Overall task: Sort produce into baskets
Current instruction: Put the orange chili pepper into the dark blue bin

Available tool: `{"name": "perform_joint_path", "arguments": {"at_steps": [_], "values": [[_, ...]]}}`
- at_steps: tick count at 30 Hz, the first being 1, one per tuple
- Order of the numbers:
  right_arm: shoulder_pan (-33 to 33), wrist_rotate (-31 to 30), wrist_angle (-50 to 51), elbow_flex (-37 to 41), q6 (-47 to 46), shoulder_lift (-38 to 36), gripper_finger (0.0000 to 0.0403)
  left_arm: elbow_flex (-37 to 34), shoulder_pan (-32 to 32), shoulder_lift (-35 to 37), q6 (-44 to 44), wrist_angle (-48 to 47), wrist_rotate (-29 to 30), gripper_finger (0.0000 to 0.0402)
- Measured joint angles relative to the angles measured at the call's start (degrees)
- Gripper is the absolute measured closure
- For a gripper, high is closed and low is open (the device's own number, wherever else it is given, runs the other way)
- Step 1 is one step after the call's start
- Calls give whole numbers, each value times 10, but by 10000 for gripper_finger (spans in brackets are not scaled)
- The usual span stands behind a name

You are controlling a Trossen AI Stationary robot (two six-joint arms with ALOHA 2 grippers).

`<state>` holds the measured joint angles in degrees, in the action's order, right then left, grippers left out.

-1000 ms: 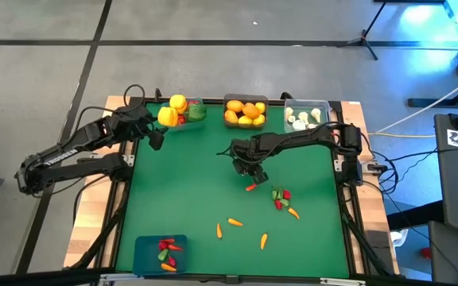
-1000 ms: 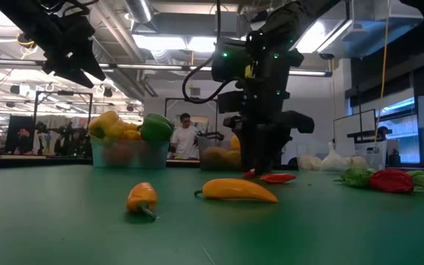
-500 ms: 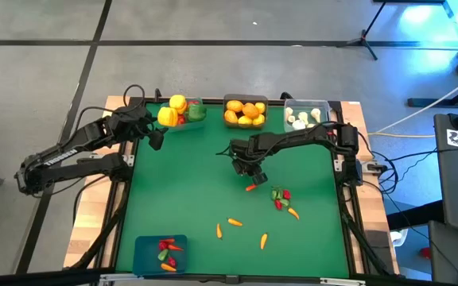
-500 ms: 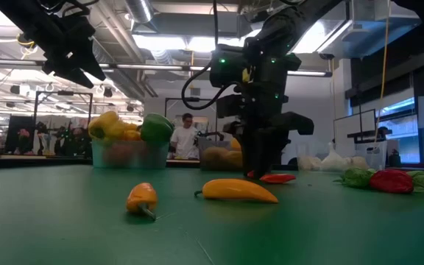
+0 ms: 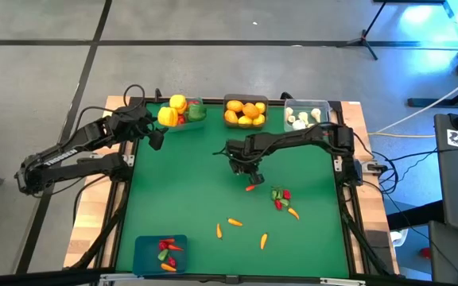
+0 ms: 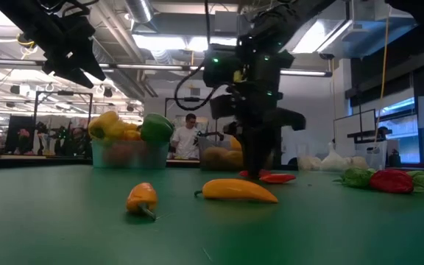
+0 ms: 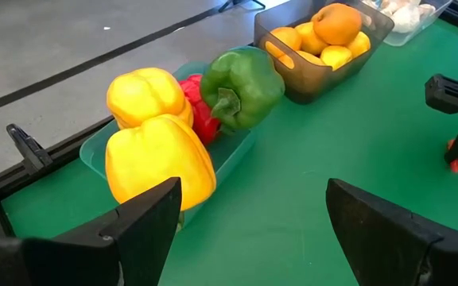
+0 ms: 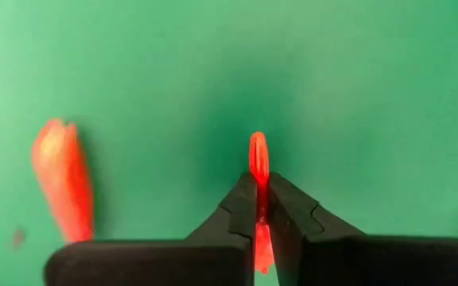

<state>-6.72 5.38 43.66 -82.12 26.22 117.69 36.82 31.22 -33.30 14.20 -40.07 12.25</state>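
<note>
My right gripper [image 8: 259, 208] points down at the middle of the green mat [image 5: 189, 183] and is shut on a thin red chilli [image 8: 258, 155]. In the high view my gripper [image 5: 246, 170] hides that chilli. A second red chilli [image 8: 60, 189] lies on the mat just beside it [image 5: 250, 187]. My left gripper [image 7: 253, 238] hangs open above the far left corner, next to the teal basket [image 5: 183, 113] of peppers. The dark grey basket [image 5: 245, 111] holds oranges and lemons. The clear basket [image 5: 306, 117] holds garlic, and the blue basket [image 5: 161, 253] holds chillies. My right gripper pinches the thin red chilli [image 8: 258, 171] between its two fingertips [image 8: 241, 208], coming from above and pointing down. One end of the chilli sticks out beyond the tips. In the low view the fingertips [image 6: 255, 171] are down at the mat's surface, so the chilli sits low on the mat.
A small heap of red and green produce [image 5: 280, 196] and an orange chilli lie near-right of my right gripper. Three more orange chillies lie toward the near edge. People stand in the room behind the table [image 6: 191, 136].
My right gripper has shut its fingers on the thin red chilli, staying low over the same spot on the mat and rolling a little about its own axis. The left arm has kept still.
</note>
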Motion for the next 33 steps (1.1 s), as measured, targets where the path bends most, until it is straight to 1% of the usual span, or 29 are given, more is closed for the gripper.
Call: {"name": "perform_joint_path", "arguments": {"at_steps": [3,8,13,19,23,27,30,33], "values": [[0,-6,-27,-38,-17,4,397,0,0,0,0,0,0,93],[14,-3,-64,-111,-50,0,391,0,0,0,0,0,0,93],[43,2,-198,-168,-78,0,399,0,0,0,2,0,1,93],[83,11,-391,-194,-96,-1,399,0,0,0,3,1,1,93],[107,39,-501,-195,-116,2,400,0,0,0,3,2,2,93],[133,99,-601,-197,-130,30,399,0,0,0,4,3,3,93],[153,138,-624,-217,-134,73,398,0,0,0,4,3,4,93],[170,194,-635,-266,-167,125,398,0,0,0,4,3,7,93]]}}
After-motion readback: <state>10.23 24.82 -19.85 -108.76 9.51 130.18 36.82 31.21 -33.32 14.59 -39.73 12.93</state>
